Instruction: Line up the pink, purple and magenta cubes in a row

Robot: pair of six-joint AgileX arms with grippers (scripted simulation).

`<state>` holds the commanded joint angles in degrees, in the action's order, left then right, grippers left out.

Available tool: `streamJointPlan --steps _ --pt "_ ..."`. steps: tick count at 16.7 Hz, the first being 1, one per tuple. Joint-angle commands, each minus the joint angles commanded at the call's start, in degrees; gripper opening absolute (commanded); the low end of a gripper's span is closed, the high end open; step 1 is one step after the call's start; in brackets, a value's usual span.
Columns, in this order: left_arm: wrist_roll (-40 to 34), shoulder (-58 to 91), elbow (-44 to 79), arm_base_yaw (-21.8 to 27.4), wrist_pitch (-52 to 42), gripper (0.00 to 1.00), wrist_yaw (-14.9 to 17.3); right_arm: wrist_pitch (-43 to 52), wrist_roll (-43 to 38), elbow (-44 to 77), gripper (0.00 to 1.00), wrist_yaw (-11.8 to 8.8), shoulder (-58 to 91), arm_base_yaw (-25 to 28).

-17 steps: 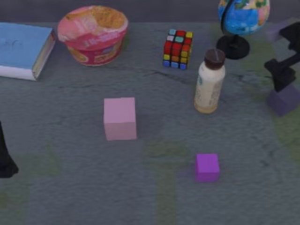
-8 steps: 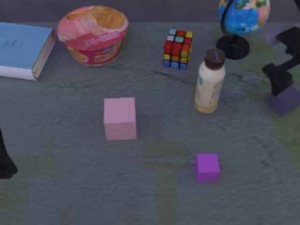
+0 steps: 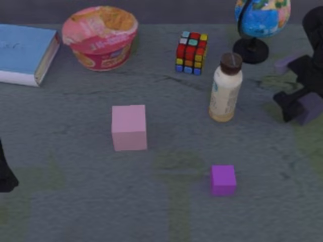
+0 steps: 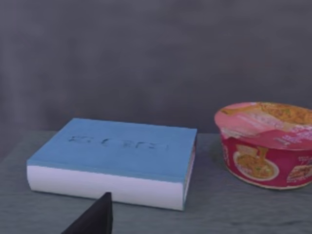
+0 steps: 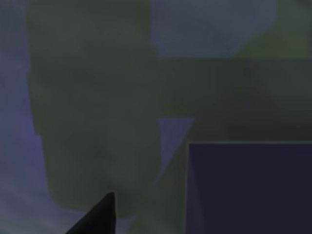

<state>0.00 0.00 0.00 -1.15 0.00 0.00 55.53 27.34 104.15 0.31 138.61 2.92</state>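
My right arm's end effector (image 3: 298,101) is matte black and blocky; my left arm (image 3: 6,174) is equally black, with pointed fingertips (image 4: 95,219).

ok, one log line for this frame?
right hand: at purple cube, table's right edge | left arm: parked left edge | pink cube, magenta cube: untouched, no row yet

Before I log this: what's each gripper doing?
Left gripper: parked at the table's left edge, cannot be told.
Right gripper: around the purple cube, cannot be told.

Purple cube (image 3: 312,108) partly behind right gripper (image 3: 295,103); fingers' opening indiscernible.
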Motion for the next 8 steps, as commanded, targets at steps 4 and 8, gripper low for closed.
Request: streamJointPlan --steps 4,8 --pt "0.0 0.0 0.0 0.0 0.0 1.00 0.0 0.0 0.0 0.0 0.92 0.0 0.0 0.0" --pt "0.0 0.0 0.0 0.0 0.0 1.00 0.0 0.0 0.0 0.0 0.62 0.0 0.0 0.0"
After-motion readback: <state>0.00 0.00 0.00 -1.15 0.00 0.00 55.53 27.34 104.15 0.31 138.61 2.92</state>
